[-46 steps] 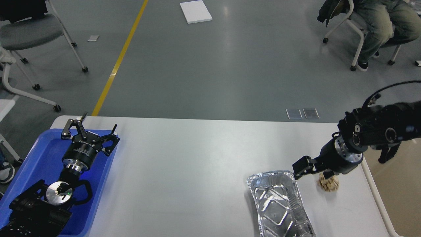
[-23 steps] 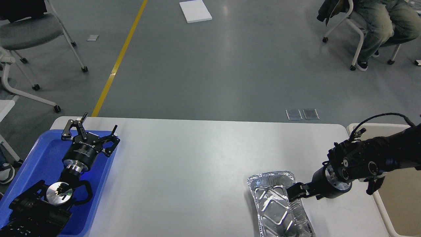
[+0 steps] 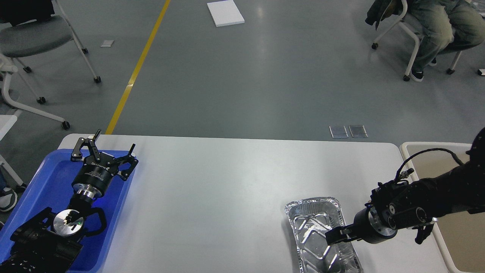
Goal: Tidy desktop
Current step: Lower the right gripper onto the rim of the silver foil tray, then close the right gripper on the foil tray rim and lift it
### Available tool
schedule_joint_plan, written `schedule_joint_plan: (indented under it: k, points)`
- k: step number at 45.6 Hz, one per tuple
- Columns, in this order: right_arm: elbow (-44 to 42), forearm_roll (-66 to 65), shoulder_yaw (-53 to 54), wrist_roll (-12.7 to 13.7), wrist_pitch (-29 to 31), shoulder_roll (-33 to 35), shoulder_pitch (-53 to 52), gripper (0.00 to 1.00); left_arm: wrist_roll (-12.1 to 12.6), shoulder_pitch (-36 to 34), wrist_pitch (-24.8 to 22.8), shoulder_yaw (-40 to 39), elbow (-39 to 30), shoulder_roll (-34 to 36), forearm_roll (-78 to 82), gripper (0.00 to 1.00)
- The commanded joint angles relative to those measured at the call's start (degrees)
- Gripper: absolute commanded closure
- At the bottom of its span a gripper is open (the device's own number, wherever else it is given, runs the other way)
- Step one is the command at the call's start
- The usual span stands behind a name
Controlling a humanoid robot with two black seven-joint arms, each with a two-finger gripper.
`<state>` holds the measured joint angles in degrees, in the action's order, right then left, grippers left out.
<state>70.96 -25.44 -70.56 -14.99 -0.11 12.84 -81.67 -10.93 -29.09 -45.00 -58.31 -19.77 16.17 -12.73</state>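
The white-grey desktop (image 3: 227, 189) holds a crinkled silver foil tray (image 3: 314, 231) at its front right. My right gripper (image 3: 335, 237) comes in from the right, low over the foil tray's right rim. It is small and dark, so I cannot tell its fingers apart or whether it touches the rim. My left gripper (image 3: 113, 142) is open and empty, hovering over the far right corner of the blue plastic tray (image 3: 45, 178) at the desktop's left end.
A beige bin (image 3: 416, 146) stands just off the desktop's right edge, partly behind my right arm. Chairs, a seated person (image 3: 439, 22) and a white board lie on the grey floor beyond the table.
My right arm has swung down and toward the front, from the table's right side to the foil tray's rim. The crumpled brown ball seen earlier no longer shows. My left arm has not moved.
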Motion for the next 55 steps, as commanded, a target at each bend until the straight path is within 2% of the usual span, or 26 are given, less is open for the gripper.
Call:
schedule_joint_plan:
  k: [1, 8, 15, 26, 33, 55]
  points:
    - [-1.1, -0.4, -0.2, 0.0, -3.3, -0.3, 2.0, 0.17, 0.0, 0.0, 0.0, 0.0, 0.0, 0.0, 0.0, 0.00]
    - [-1.1, -0.6, -0.6, 0.1, -3.6, -0.6, 2.0, 0.31, 0.0, 0.0, 0.0, 0.0, 0.0, 0.0, 0.0, 0.00]
    - [-1.1, -1.5, -0.9, 0.1, -4.3, -1.5, 2.2, 0.52, 0.0, 0.0, 0.0, -0.1, 0.0, 0.0, 0.1, 0.00]
    - [-1.3, -1.8, -1.8, 0.1, -5.1, -2.2, 2.1, 0.74, 0.0, 0.0, 0.0, 0.0, 0.0, 0.0, 0.0, 0.00]
    - [-1.3, -1.8, -3.0, 0.0, -5.2, -2.6, 2.0, 0.99, 0.0, 0.0, 0.0, 0.0, 0.0, 0.0, 0.0, 0.00]
    - [-0.2, -1.5, -3.0, -0.5, -3.9, -2.1, 0.1, 1.00, 0.0, 0.0, 0.0, 0.0, 0.0, 0.0, 0.1, 0.00]
